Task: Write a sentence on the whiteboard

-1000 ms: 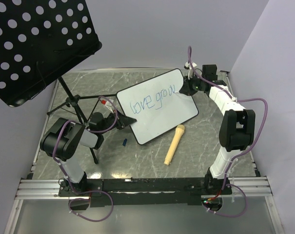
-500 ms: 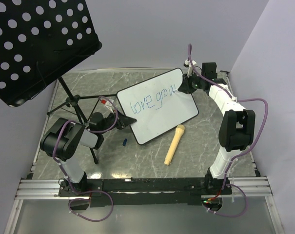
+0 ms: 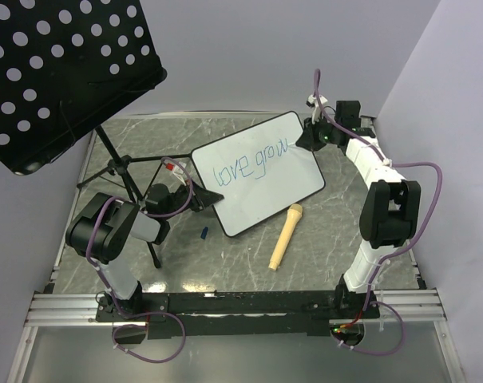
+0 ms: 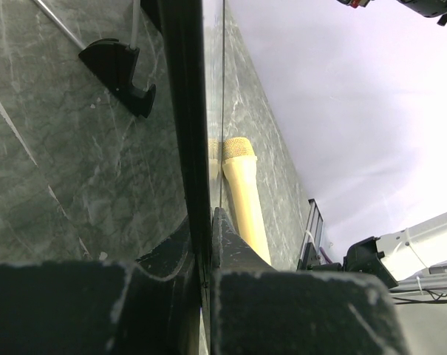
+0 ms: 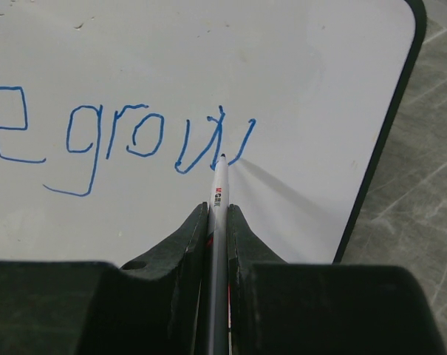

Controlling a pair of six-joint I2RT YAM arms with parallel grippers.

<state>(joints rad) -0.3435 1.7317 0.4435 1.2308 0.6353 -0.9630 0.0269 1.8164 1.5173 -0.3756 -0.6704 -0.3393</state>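
Note:
The whiteboard (image 3: 261, 187) stands tilted on the table with the sentence (image 3: 251, 164) in blue, reading "love grow". My left gripper (image 3: 199, 199) is shut on the board's left black rim (image 4: 185, 111), one finger on each side of it (image 4: 208, 222). My right gripper (image 3: 306, 137) is at the board's far right corner, shut on a white marker (image 5: 219, 194). The marker's tip hovers just over the last letter of "grow" (image 5: 157, 140) on the whiteboard (image 5: 208, 52).
A black perforated panel (image 3: 57, 72) on a tripod stand (image 3: 121, 169) overhangs the left side. A beige microphone (image 3: 285, 236) lies in front of the board, also seen beside the rim as the microphone (image 4: 241, 196). A small blue cap (image 3: 203, 233) lies near the left arm.
My right gripper with the marker has shifted slightly right and farther back along the top line. The left gripper and the board have not moved.

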